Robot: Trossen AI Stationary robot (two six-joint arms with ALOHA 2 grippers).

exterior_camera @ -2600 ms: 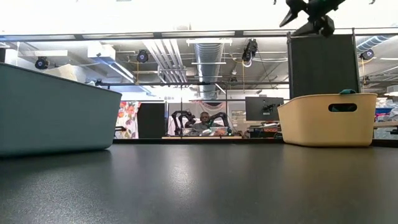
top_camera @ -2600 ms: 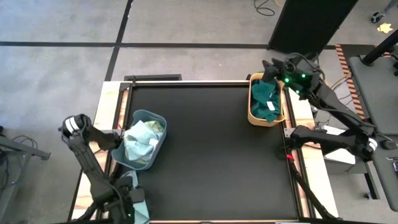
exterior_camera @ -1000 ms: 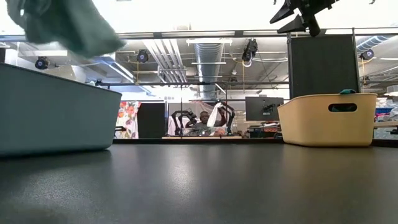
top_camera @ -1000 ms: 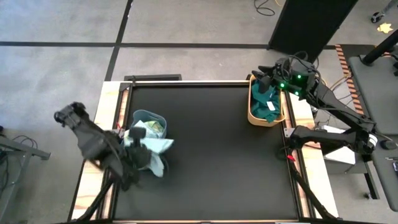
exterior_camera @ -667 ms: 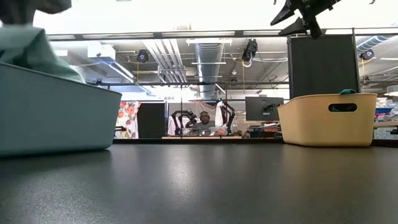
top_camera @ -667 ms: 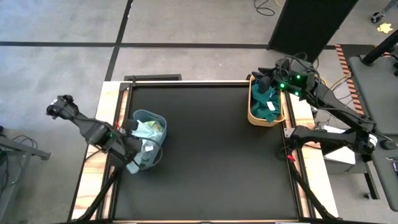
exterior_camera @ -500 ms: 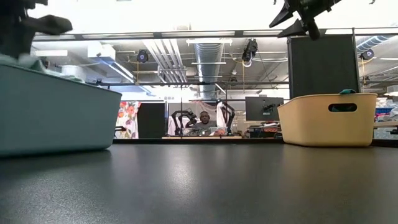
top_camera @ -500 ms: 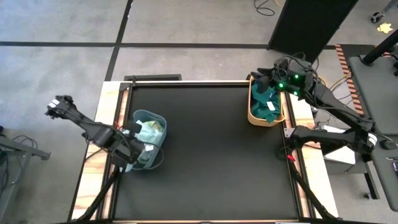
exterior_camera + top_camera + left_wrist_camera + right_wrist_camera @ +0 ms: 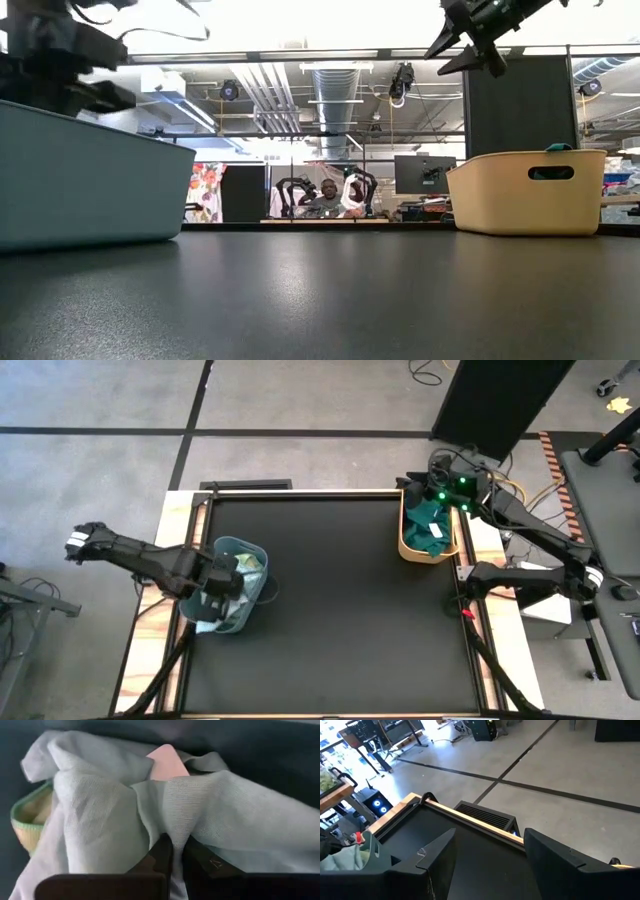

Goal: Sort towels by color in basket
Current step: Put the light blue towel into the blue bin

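Left gripper (image 9: 222, 576) sitting in teal bin (image 9: 247, 619), lower left of high view, fingers pinching mint towel (image 9: 210, 815). Towel soft, light, bunching; you are taking it at raised fold. Yellow-green towel (image 9: 25, 820) lying beside it. Right gripper (image 9: 425, 488) hovering above tan basket (image 9: 404, 540), upper right, fingers spread, holding nothing. Teal towels (image 9: 432, 525) lying inside.

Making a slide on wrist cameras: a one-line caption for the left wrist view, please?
Left gripper shut on a fold of light mint towel inside the teal basket.
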